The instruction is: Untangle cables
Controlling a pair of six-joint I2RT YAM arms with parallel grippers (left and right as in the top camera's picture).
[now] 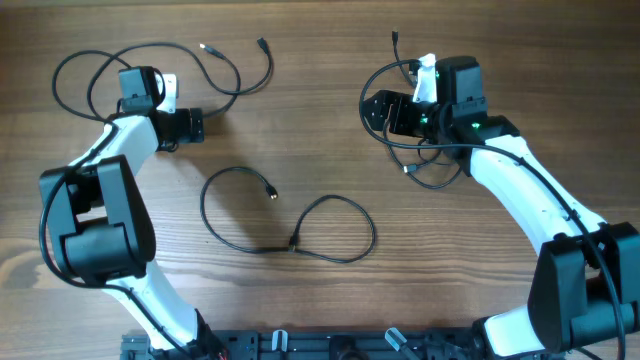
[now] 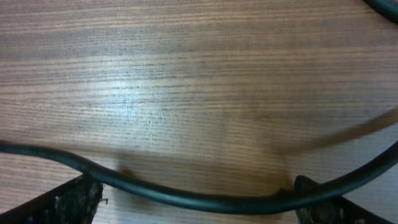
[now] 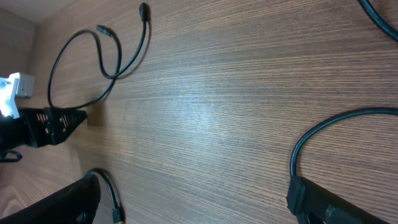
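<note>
Black cable (image 2: 56, 154) crosses the wide-apart left gripper (image 2: 196, 190); best clamp it squarely, lift slowly; right gripper (image 3: 193, 199) also gapes, empty

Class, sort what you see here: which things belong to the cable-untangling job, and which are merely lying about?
Belongs to the job:
upper-left cable
centre cable
upper-right cable

Merely there:
wooden table
black rail at the bottom edge

My left gripper (image 2: 196, 186) has its fingers (image 2: 71, 200) spread wide apart. One black cable (image 2: 186, 200) runs across the wood table (image 2: 186, 81), passing both fingertips. A second cable (image 2: 387, 6) crosses the upper right corner.
</note>
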